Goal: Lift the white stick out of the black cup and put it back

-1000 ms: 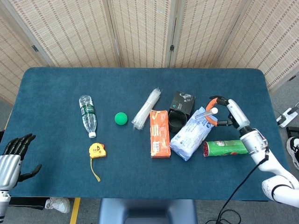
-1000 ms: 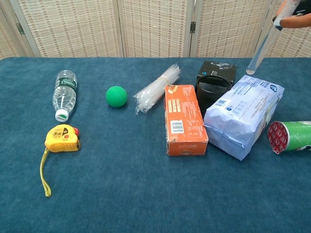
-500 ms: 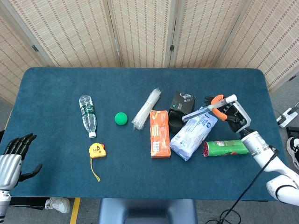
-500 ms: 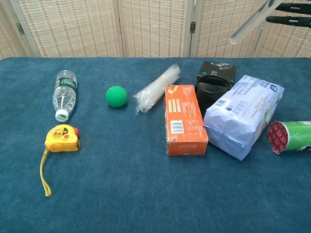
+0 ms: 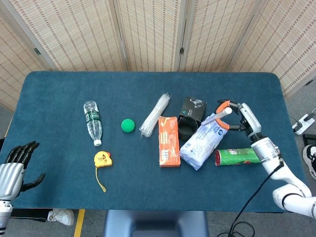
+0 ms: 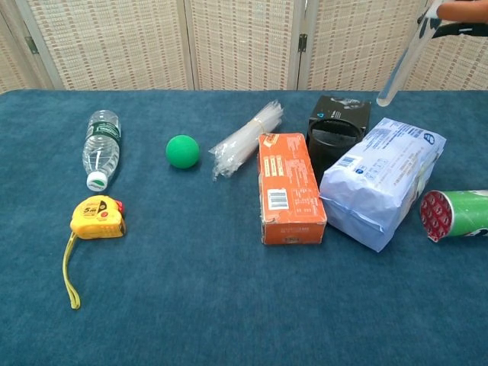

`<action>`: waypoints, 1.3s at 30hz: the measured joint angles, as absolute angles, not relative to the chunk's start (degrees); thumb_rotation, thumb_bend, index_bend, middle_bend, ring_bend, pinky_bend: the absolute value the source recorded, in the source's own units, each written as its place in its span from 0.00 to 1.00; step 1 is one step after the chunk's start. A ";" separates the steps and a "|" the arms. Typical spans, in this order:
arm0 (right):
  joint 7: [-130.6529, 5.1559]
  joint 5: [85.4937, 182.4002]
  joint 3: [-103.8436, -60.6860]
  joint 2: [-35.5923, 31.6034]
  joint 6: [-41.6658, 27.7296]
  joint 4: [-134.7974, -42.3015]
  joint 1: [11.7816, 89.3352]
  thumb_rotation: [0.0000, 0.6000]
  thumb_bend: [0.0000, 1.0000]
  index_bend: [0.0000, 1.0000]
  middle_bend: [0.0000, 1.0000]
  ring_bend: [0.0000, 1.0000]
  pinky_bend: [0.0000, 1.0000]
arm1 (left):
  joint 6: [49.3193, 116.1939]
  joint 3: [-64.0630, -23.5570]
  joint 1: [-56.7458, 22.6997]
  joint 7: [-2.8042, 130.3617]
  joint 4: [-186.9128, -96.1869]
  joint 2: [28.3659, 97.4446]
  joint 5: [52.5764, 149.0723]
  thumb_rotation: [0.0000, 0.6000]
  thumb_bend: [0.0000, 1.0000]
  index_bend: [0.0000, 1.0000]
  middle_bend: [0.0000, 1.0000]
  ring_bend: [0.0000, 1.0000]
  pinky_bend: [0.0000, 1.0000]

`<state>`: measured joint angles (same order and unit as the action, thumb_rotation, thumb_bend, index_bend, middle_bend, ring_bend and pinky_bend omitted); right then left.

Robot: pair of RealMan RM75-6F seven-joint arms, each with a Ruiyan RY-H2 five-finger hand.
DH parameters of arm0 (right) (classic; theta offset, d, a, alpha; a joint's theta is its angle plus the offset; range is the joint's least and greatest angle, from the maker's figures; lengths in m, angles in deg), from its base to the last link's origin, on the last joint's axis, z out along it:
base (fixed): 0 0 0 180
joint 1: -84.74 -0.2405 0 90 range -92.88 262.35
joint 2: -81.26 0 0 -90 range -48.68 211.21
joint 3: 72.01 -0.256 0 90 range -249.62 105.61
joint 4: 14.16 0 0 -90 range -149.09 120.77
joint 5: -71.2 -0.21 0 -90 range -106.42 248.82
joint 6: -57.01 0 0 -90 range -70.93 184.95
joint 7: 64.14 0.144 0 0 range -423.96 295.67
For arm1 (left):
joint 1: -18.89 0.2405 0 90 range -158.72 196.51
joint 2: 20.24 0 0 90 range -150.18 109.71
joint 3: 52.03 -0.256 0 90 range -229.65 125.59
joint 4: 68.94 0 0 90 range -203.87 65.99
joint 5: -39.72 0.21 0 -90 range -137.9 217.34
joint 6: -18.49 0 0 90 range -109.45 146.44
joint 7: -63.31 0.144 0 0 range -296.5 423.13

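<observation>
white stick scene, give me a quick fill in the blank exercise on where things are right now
1. The white stick is held by the robot's ____ hand.
2. The stick's lower end hangs ____ the black cup, not inside it.
3. The ball beside the bundle of clear sticks is ____ in colour.
4. The left hand holds ____.

Missing words: right; above; green; nothing

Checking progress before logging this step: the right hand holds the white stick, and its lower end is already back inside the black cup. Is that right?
Not quite. The right hand does hold the white stick, but the chest view shows its lower end in the air, above and right of the black cup, not inside it.
</observation>
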<state>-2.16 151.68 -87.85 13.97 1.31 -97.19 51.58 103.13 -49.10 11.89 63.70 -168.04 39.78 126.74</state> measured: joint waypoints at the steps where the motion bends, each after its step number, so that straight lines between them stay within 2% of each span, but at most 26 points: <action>1: -7.24 150.69 -88.05 13.57 1.37 -97.44 51.30 1.00 0.48 0.63 0.45 0.17 0.15 | 103.14 -49.13 11.92 63.65 -167.99 39.78 126.73 1.00 0.29 0.14 0.12 0.13 0.14; 7: -19.91 144.95 -89.29 10.18 3.48 -97.89 48.59 1.00 0.48 0.63 0.45 0.17 0.15 | 103.18 -49.22 12.04 63.32 -167.69 39.89 126.64 1.00 0.29 0.14 0.12 0.13 0.14; 31: -23.06 139.93 -90.30 -1.18 11.11 -89.73 42.76 1.00 0.48 0.63 0.44 0.17 0.15 | 103.09 -49.36 12.40 62.11 -166.41 40.35 125.95 1.00 0.29 0.14 0.12 0.13 0.14; 39: -22.48 139.74 -89.43 -4.52 12.69 -85.11 42.58 1.00 0.48 0.62 0.38 0.13 0.14 | 103.19 -49.37 12.53 61.70 -166.04 40.46 125.93 1.00 0.29 0.14 0.12 0.13 0.14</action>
